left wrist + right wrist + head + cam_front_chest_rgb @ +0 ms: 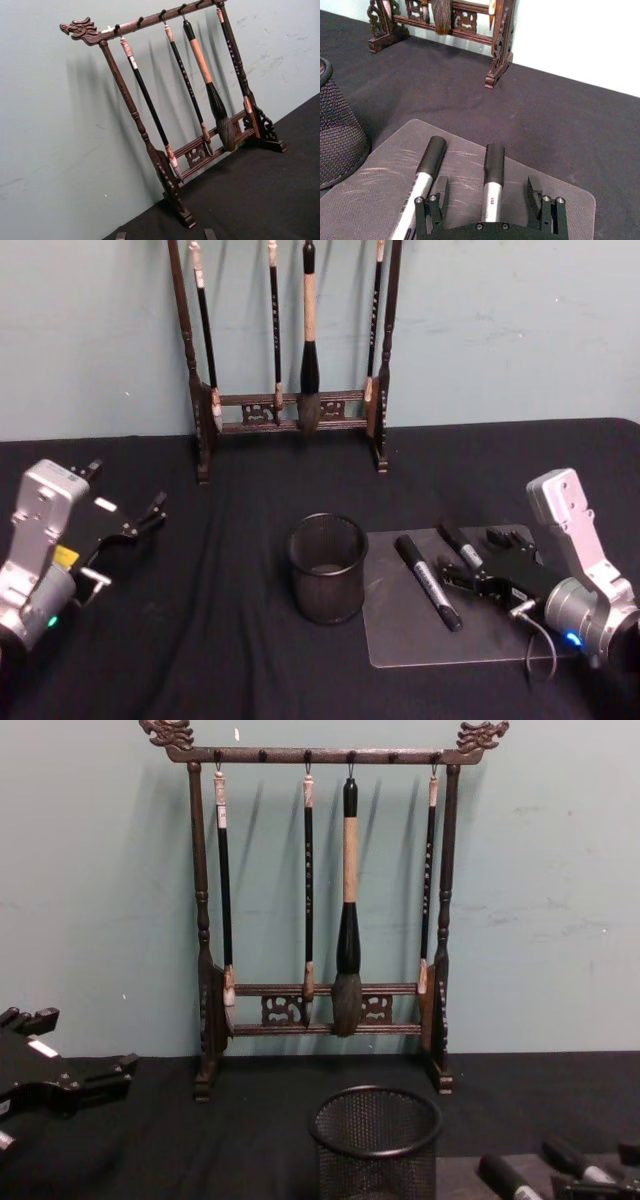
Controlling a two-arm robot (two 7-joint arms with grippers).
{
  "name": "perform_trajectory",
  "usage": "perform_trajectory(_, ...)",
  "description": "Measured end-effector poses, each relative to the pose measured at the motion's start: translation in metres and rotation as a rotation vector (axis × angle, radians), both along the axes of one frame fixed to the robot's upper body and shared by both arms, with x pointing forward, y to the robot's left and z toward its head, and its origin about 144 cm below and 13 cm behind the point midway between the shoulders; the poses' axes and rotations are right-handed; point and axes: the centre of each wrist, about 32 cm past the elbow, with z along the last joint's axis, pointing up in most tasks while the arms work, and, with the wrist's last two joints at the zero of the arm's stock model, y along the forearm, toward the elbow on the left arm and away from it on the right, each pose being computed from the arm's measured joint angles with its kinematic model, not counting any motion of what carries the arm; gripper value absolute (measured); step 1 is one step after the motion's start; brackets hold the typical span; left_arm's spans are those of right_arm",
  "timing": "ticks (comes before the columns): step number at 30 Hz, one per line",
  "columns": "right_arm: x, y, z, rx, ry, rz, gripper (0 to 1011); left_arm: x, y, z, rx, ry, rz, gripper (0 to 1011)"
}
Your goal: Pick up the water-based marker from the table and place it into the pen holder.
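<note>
Right tool (488, 185) stood wide astride one water-based marker (493, 167) on the counter (560, 120) — second marker (429, 165) just outside one finger. Risk: closing could nudge it, skewing the grip. Pen holder (327, 568) beyond that neighbour; left tool (130, 545) idle, wide.

We log the pen holder (327, 568) mid-tabletop (200, 660), with a mat (400, 645) just right of it. Two markers lie side by side on the mat: left marker (428, 582), right marker (460, 545). The right tool (470, 575) sits at the mat's right, jaws either side of the right marker. The brush rack (290, 410) stands behind, by the wall (500, 330). The left tool (125, 540) is far left, well apart.
</note>
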Motion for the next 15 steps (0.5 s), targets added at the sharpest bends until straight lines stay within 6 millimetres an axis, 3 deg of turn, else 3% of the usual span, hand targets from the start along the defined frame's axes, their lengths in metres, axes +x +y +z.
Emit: perform_trajectory(15, 0.0008, -0.0009, -0.0017, 0.002, 0.023, -0.004, 1003, 0.0000, 0.0000, 0.0000, 0.000, 0.000, 0.000, 1009)
